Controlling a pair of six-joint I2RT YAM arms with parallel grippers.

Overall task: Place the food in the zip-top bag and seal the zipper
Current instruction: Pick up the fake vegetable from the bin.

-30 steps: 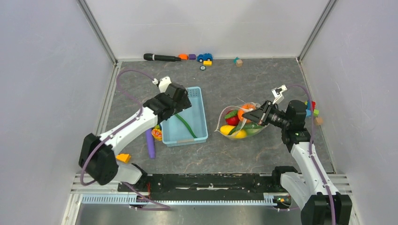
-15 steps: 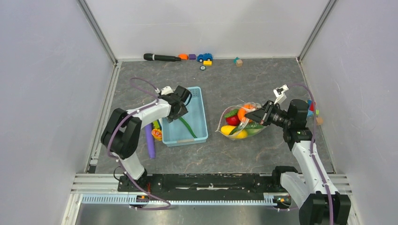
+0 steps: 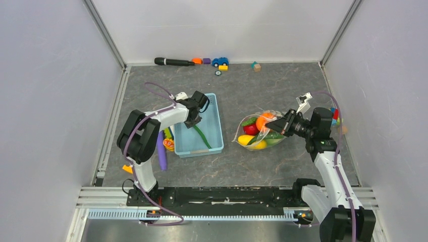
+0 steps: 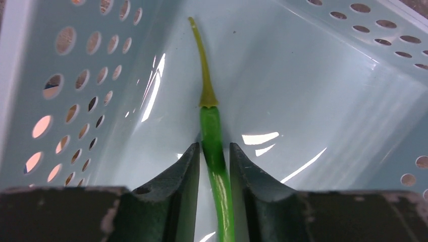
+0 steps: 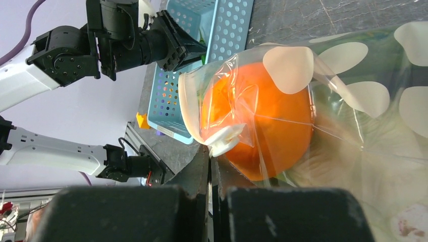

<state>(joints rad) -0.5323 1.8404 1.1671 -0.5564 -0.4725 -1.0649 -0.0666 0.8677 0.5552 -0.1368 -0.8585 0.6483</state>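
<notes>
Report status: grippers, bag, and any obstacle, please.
Left gripper astride green pepper in blue basket, grip unclear. Right gripper shut on zip-top bag edge; mouth open, food inside. No obstacle seen.

Left arm (image 3: 162,115): white shell links between black joint housings, with a left purple cable (image 3: 157,89) looped off it. Right arm (image 3: 330,169) — same build, white links and black joints, a right purple cable (image 3: 324,93) and a small white bracket (image 3: 303,98) by the wrist. Left gripper (image 4: 214,154): dark wedge-shaped fingers (image 4: 179,176) on a black block (image 4: 60,217), its top edge scuffed to pale patches. Right gripper (image 5: 210,156): matt black throughout — the finger mounts blocky, with rounded corners.
</notes>
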